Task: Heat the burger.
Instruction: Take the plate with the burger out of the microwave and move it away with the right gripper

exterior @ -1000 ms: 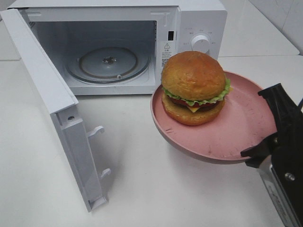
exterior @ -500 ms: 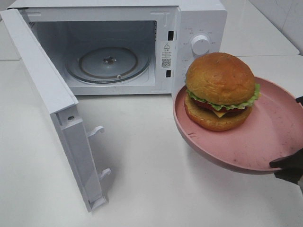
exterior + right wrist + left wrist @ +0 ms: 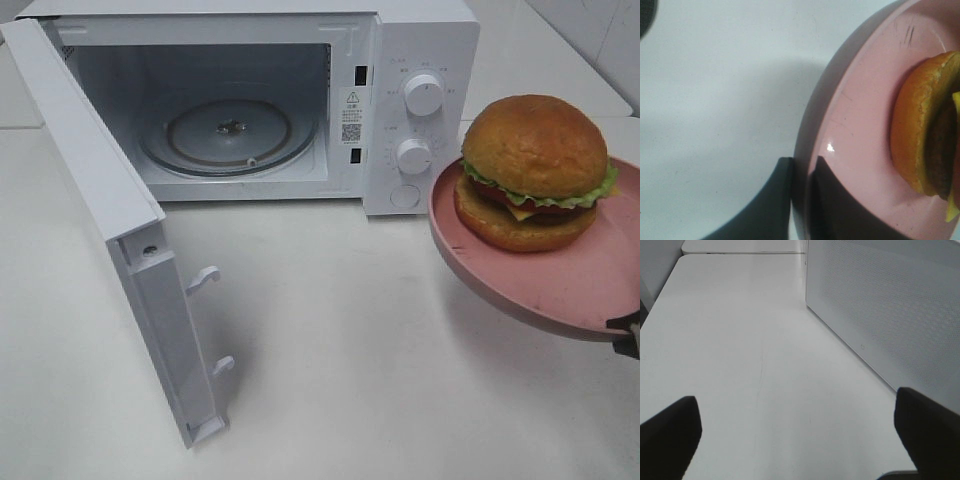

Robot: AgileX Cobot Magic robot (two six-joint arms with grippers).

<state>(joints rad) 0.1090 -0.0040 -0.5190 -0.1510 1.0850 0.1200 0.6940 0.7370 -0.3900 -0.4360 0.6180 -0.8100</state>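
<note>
**White bench, tiled corner**

A plain white bench fills the scene, matte and evenly lit, with soft shadows. A seam divides it from a second white surface behind. Pale tiled wall shows at the far right corner. Faint scuffs mark the bench top.

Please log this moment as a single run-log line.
right gripper: shut on round pink plate rim, lifted | domed tan-bun burger: on plate | white microwave: door open | left gripper: open
</note>
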